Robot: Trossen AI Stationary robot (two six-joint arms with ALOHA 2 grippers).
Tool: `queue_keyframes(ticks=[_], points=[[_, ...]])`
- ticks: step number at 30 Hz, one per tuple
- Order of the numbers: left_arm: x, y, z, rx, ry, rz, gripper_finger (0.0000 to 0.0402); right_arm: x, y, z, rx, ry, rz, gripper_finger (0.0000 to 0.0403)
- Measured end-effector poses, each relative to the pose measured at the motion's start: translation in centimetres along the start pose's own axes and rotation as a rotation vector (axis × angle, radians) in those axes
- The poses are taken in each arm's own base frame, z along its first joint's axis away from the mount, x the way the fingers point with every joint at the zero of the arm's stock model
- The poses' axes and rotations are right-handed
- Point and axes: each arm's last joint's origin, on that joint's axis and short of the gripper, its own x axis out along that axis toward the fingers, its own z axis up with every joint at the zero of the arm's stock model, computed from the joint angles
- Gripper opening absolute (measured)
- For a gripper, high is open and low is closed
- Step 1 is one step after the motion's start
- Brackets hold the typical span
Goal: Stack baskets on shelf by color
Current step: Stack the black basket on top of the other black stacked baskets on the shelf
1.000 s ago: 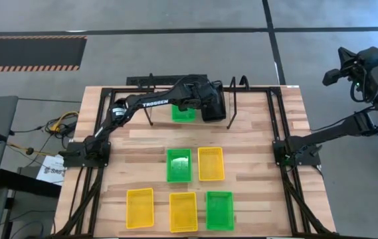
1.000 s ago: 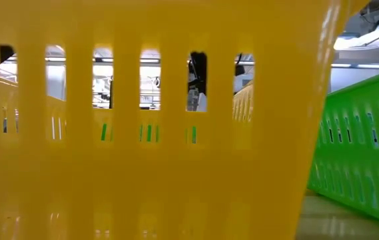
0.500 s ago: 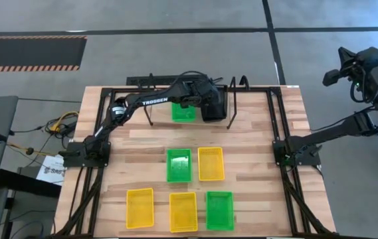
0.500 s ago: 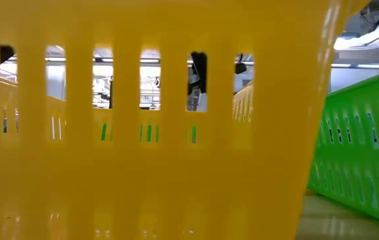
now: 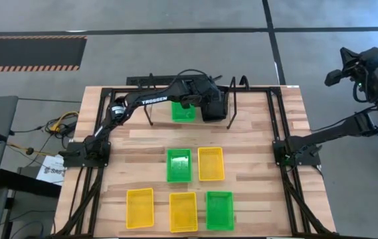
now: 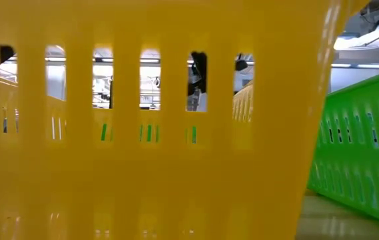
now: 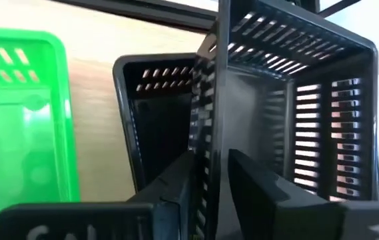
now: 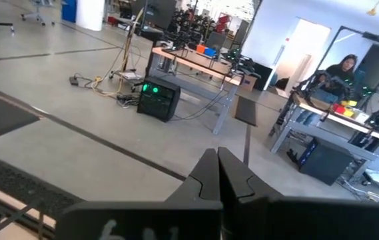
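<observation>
Two black baskets [image 7: 289, 113] nest on the shelf [image 5: 232, 99] beside a green basket [image 5: 183, 112], my left hand [image 7: 212, 183] straddling one thin perforated wall, fingers closing—light, stiff, slippery plastic, best pinched at the rim; my right hand [image 8: 217, 175] waits closed off the desk.

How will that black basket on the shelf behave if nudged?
The black basket is probably light, since its walls are thin and slotted. It is likely fairly stiff, keeping its box shape while tilted. It may slide or tip, leaning on another black basket.
</observation>
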Motion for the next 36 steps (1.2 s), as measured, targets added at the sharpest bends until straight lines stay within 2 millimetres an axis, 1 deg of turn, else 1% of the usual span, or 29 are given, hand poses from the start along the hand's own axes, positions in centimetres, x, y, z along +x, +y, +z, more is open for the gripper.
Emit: queue_keyframes(ticks=[10, 13, 20, 27, 30, 36], points=[[-0.6, -0.8, -2.4, 0.009, -0.005, 0.002, 0.0020, -0.1, -0.9, -0.5, 0.023, -0.005, 0.003, 0.0000], [-0.7, -0.8, -2.7, 0.013, -0.017, 0.017, 0.0004, -0.2, -1.1, -0.6, 0.013, -0.004, 0.024, 0.0000], [-0.8, -0.4, -2.8, -0.011, -0.023, 0.064, 0.0002, -0.2, -1.0, -0.6, -0.007, -0.002, 0.047, 0.0001], [-3.3, -0.7, -2.1, -0.015, -0.084, 0.139, 0.0000, -0.2, -0.9, -0.6, -0.019, -0.002, 0.051, 0.0001], [-4.2, -1.2, -2.1, -0.014, -0.112, 0.129, 0.0000, -0.2, -0.9, -0.6, -0.022, -0.002, 0.050, 0.0001], [-4.0, -1.1, -2.4, -0.042, -0.106, 0.136, 0.0000, -0.2, -0.9, -0.6, -0.022, -0.002, 0.051, 0.0001]])
